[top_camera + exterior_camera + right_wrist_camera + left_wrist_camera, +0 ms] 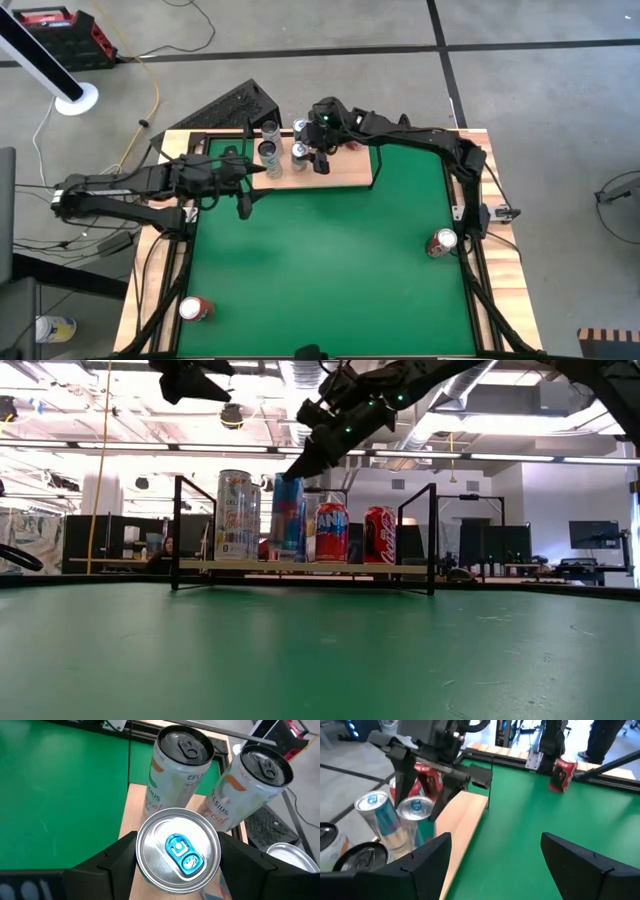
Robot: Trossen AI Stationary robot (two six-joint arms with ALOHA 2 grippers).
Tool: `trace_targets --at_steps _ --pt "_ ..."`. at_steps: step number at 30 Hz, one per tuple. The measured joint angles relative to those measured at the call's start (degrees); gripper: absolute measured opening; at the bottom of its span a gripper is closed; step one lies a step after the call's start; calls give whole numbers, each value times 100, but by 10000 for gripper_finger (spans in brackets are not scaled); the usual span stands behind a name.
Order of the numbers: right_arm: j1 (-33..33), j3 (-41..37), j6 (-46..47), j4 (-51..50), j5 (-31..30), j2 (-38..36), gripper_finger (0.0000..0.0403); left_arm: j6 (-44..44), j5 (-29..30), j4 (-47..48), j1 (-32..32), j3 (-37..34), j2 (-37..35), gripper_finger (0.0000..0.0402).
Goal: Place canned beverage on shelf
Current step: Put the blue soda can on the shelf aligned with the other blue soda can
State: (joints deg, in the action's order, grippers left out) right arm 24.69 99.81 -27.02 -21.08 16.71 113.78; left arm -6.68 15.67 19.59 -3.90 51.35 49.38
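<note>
The shelf [345, 175], a light-wood board in a black wire frame, stands at the far edge of the green mat [320, 260]. Two tall white cans [182, 767], a second blue can [372, 805] and two red cans [355, 532] stand on it. My right gripper [177, 855] reaches in from the right and is shut on a blue-and-silver can [287, 510] with a blue tab. My left gripper [495, 857] hangs open and empty over the mat's left part, just in front of the shelf's left end. My right gripper pinches the blue can's side wall just below its top rim [142, 845], one finger on each side. The fingers slant down from the table's right side. The can stands upright with its base at the board; whether it rests there I cannot tell.
A red can [440, 243] stands at the mat's right edge and another [195, 310] at its near left corner. The shelf's right half [350, 165] holds the two red cans. The wire uprights [432, 535] rise at the shelf's ends.
</note>
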Motion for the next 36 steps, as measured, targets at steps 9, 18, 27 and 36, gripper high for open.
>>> trace_targets --at_steps 9,18,27,36 --pt "76 0 52 -179 -33 -5 264 100 -34 36 0 0 -216 290" --pt "84 0 204 -226 71 -5 264 151 -34 42 0 0 -299 290" --pt "98 0 260 -238 153 -5 264 151 -149 44 0 0 -295 290" --pt "95 -4 425 -167 103 162 264 141 -152 44 0 0 -295 290"
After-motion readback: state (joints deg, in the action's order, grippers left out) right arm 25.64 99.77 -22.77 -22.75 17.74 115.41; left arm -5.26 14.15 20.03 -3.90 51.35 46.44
